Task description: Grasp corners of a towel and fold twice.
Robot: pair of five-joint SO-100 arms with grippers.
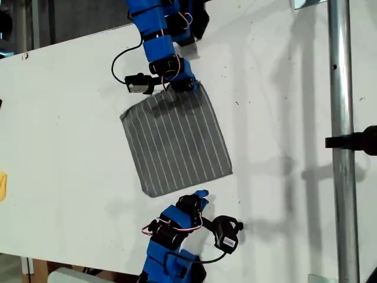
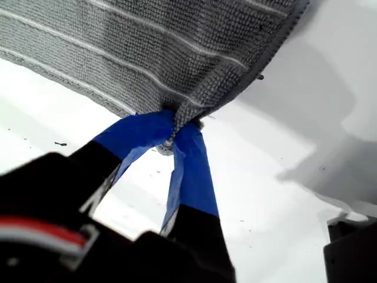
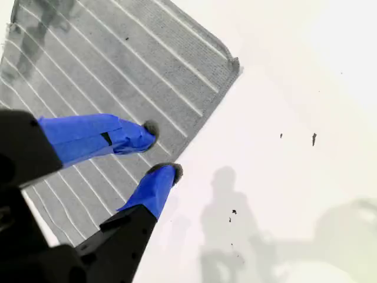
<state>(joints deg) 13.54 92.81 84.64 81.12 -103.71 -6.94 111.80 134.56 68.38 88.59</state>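
Observation:
The dark grey towel [image 1: 177, 141] with thin white stripes lies spread on the white table [image 1: 65, 147]. At its far edge in the exterior view, my first gripper [image 1: 179, 87] is shut on the towel [image 2: 177, 65]. The pinch [image 2: 174, 132] sits at a corner [image 2: 283, 23], which is lifted off the table. My second gripper [image 1: 200, 194] stands at the towel's near edge. In the second wrist view it [image 3: 160, 150] is open over the hem of the towel [image 3: 118, 71], short of a corner [image 3: 232, 63], and holds nothing.
A metal pole [image 1: 341, 141] with a black clamp [image 1: 359, 140] runs down the exterior view's right. A yellow object [image 1: 2, 186] shows at that view's left edge. Cables and black camera mounts [image 1: 227, 233] hang off both arms.

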